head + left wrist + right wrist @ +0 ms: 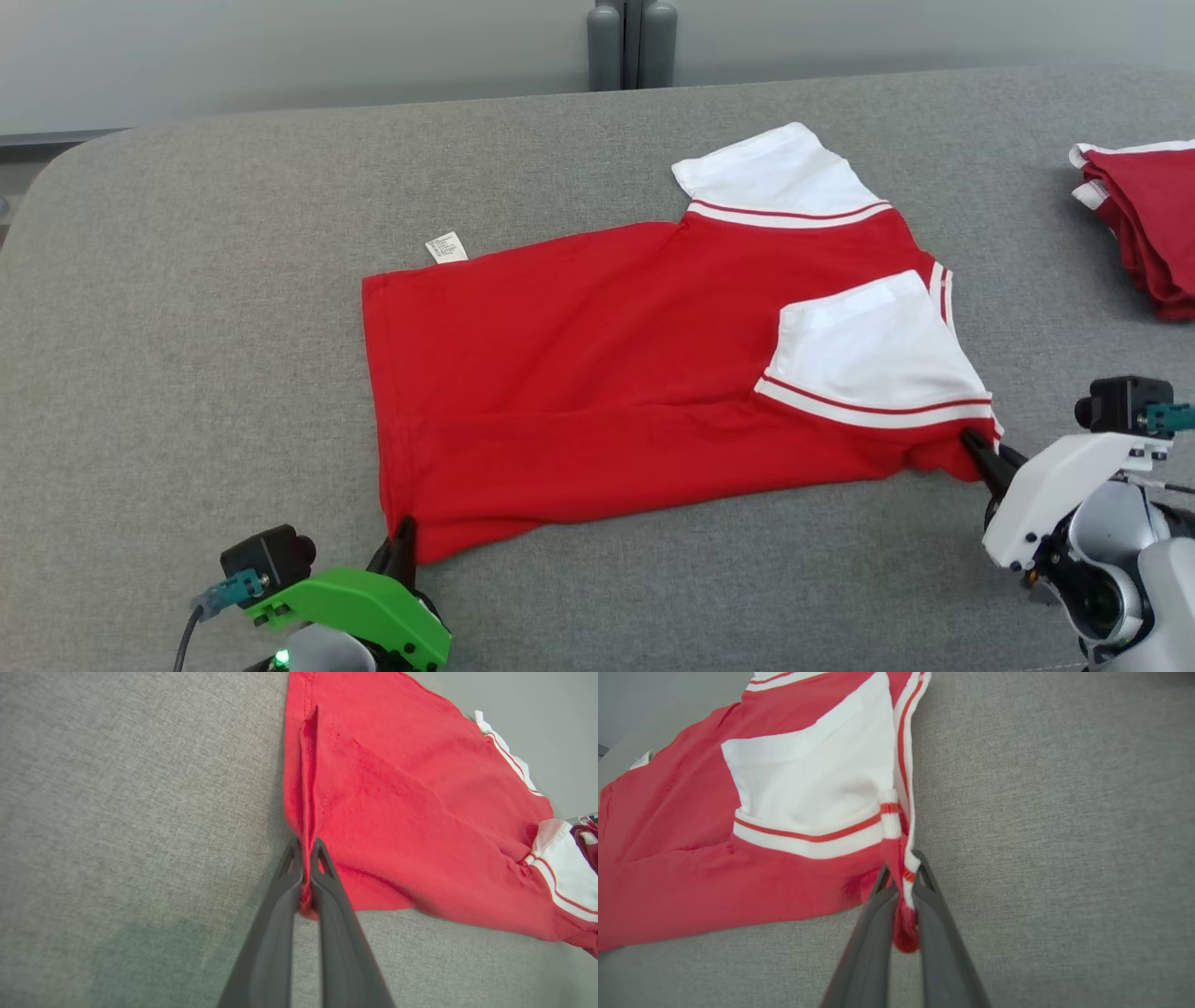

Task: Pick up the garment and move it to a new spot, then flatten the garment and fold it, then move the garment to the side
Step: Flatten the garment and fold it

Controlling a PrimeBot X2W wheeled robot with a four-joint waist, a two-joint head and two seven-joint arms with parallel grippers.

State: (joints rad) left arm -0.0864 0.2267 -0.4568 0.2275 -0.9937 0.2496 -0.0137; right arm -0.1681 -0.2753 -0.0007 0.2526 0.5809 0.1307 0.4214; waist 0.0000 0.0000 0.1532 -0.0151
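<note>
The shirt (607, 373) lies flat on the gray table (187, 373), in the middle, in front of the robot. It lies sideways, with its bottom edge on the left and its neck end on the right. The body is red. The far sleeve (775, 177) is white and sticks out toward the back of the table. The near sleeve (868, 345) is white too. It is folded in and lies on top of the red part, close to the right end. Each sleeve has a white band with a thin red stripe. A small white label (446, 247) pokes out at the far left corner of the shirt and rests on the table.

The left gripper (403, 546) is at the near left corner of the shirt. Its two dark fingers are pressed together, with a bit of the red bottom edge pinched between them. In the left wrist view the cloth makes a thin ridge going up from the tips.

The right gripper (978, 450) is at the near right corner, just below the near sleeve. Its fingers squeeze the shirt too. In the right wrist view a bunch of red cloth and striped trim sits between them.

A pile (1144, 224) of other red and white clothes lies at the far right of the table, well apart from the shirt
</note>
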